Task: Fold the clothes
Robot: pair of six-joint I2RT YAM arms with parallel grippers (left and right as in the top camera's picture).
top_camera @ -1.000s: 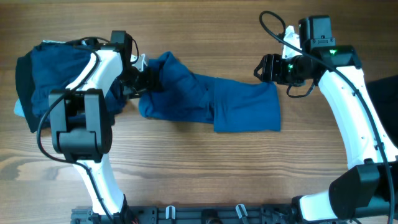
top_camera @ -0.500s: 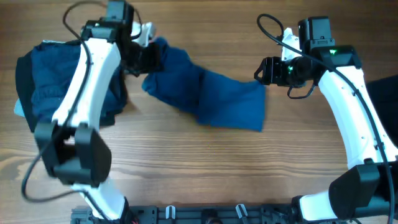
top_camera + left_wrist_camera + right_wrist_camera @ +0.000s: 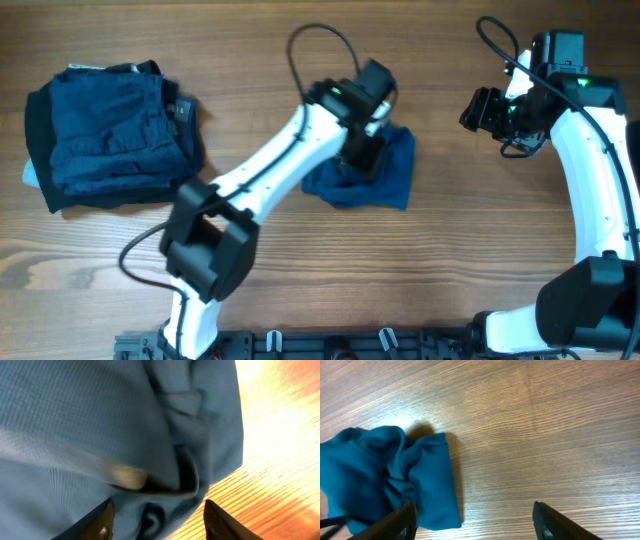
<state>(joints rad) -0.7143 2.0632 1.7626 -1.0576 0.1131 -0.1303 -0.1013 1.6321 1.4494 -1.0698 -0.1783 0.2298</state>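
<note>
Wood-grain tabletop (image 3: 450, 280), listed outward from my tools.

1. Left gripper (image 3: 161, 515). Fingers spread and held above the cloth. Fabric lies under them, and nothing looks pinched.

2. Blue shirt (image 3: 390, 185). Lies directly beneath my left gripper, not touching it. It is bunched into a rumpled lump with layers rolled over one another and a clean edge showing on its right side. Seen from my right gripper it sits ahead and off to the left, apart from the fingers.

3. Right gripper (image 3: 476, 520). Fingers wide apart and empty, held over bare wood.

4. Stack of dark garments (image 3: 100, 130). Farthest item, well off behind my left gripper, past its elbow. Navy cloth lies on black in a squared pile, which I judge to be folded and done.

Step in hand, as I judge it: this shirt is gathered, not folded, so it needs opening out flat first.

Method notes:
- Bring my right gripper across to the near edge of the lump.
- Have each gripper pinch an outer edge, taking the top layer only.
- Draw the two apart evenly and low over the wood.
- One-sided pulling will likely drag this soft cloth into a fresh heap.
- Fold only once the edges lie straight.
</note>
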